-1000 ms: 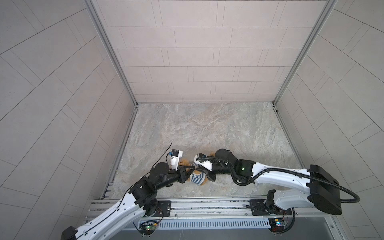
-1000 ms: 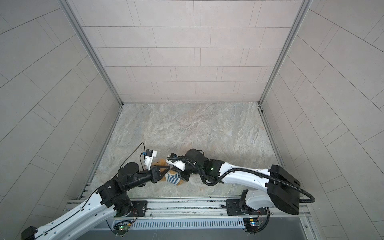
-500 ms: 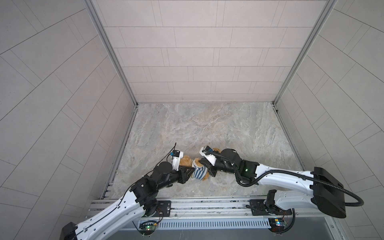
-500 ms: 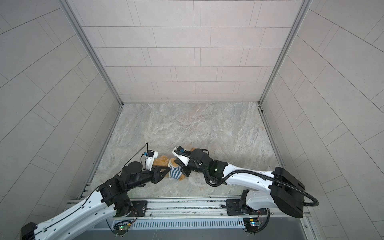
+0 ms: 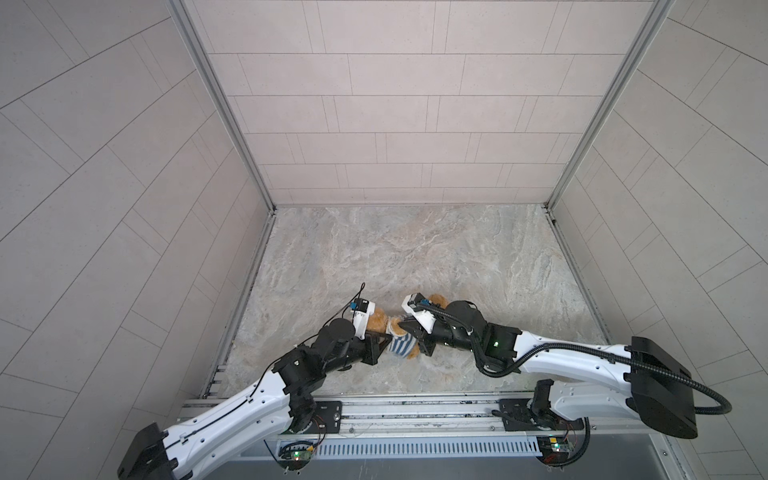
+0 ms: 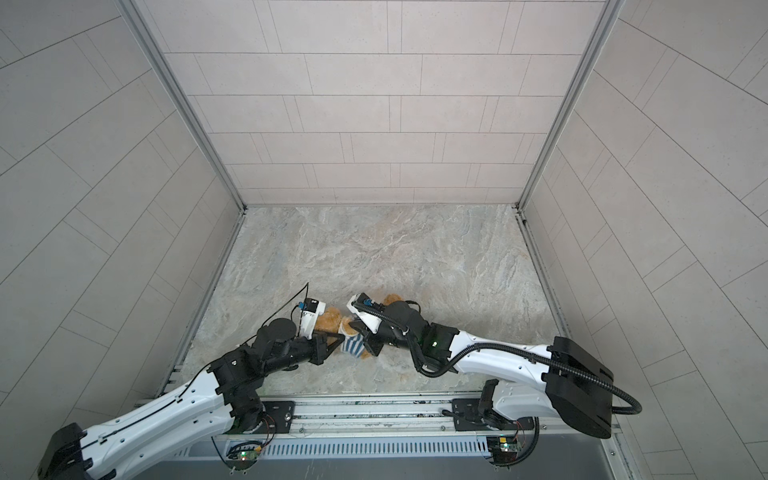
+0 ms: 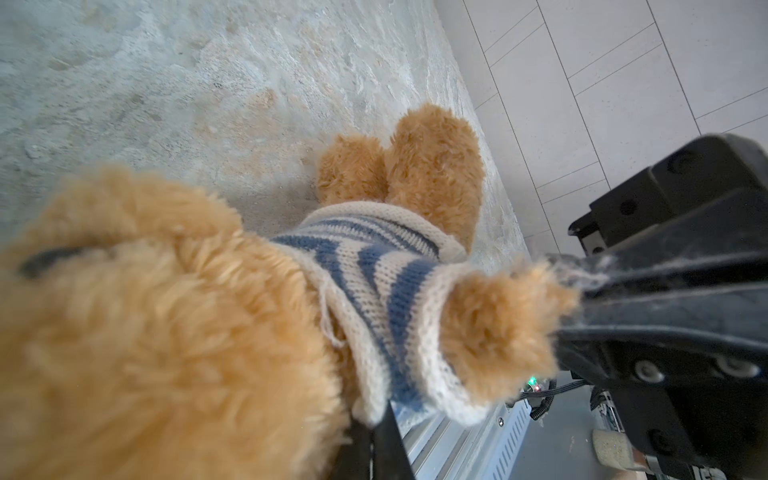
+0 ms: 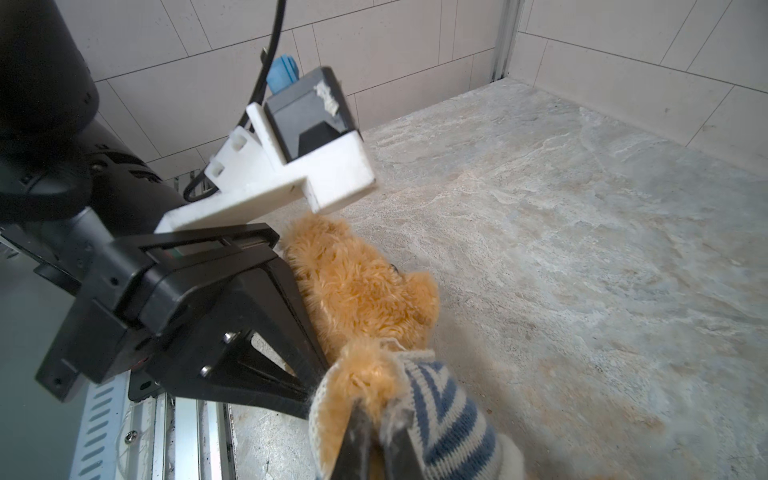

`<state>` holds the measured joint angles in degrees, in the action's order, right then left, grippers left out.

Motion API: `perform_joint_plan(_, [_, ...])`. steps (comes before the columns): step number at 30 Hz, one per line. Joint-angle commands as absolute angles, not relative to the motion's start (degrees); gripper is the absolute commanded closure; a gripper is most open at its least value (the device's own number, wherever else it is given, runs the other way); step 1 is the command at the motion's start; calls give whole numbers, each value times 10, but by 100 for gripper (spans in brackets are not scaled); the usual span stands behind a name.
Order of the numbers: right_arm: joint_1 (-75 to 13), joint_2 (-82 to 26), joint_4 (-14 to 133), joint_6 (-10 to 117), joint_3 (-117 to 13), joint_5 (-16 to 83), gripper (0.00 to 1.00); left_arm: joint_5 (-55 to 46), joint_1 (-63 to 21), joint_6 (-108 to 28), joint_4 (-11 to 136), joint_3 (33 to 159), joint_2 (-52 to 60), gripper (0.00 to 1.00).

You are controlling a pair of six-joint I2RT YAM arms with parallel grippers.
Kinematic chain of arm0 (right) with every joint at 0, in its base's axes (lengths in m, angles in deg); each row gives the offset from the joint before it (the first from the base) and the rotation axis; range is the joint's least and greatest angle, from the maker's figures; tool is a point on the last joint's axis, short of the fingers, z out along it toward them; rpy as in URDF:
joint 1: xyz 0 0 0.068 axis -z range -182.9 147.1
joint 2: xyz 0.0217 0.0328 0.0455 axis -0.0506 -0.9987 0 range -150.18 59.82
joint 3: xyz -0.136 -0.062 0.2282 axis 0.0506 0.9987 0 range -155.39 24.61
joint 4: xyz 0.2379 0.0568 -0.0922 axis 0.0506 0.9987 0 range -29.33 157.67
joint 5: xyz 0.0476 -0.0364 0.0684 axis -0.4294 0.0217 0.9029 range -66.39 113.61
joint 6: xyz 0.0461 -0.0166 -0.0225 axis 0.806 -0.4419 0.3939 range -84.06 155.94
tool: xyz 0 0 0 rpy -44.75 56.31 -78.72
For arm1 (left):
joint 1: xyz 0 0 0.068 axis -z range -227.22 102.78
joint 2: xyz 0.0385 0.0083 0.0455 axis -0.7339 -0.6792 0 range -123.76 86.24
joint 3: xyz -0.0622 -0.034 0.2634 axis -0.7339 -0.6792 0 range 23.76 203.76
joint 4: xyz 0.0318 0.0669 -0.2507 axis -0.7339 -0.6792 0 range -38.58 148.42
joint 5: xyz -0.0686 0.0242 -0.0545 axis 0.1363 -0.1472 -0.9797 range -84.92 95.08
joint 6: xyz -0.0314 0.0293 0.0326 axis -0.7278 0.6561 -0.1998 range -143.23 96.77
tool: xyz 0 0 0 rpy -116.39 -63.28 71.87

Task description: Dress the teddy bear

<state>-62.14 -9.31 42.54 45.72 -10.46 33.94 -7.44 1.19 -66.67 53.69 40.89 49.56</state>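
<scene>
Finds the bear (image 7: 166, 332) on the table (image 5: 415, 249) right between the two tips, head alongside the left gripper (image 7: 376, 436), feet out beyond it, long axis running ahead of the left gripper and crosswise to the right gripper (image 8: 374, 440). Clamps the shirt (image 7: 374, 282) at its edge near the sleeve with the left jaws pressed together, and pinches the paw (image 7: 498, 332) poking from that sleeve with the right jaws closed on it, tips nearly meeting. Probably calls for drawing paw and shirt apart along the arm, each back toward its own wrist, with the left nearer the body for tugging the knit toward the shoulder.
</scene>
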Motion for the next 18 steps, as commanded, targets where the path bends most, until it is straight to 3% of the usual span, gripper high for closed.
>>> perform_joint_plan(1, [-623,-50,405,462,-88,315,100,-33,5,-661,492,414,492,100])
perform_joint_plan(18, [-625,24,390,464,-54,310,100,-45,-36,-643,536,405,439,100])
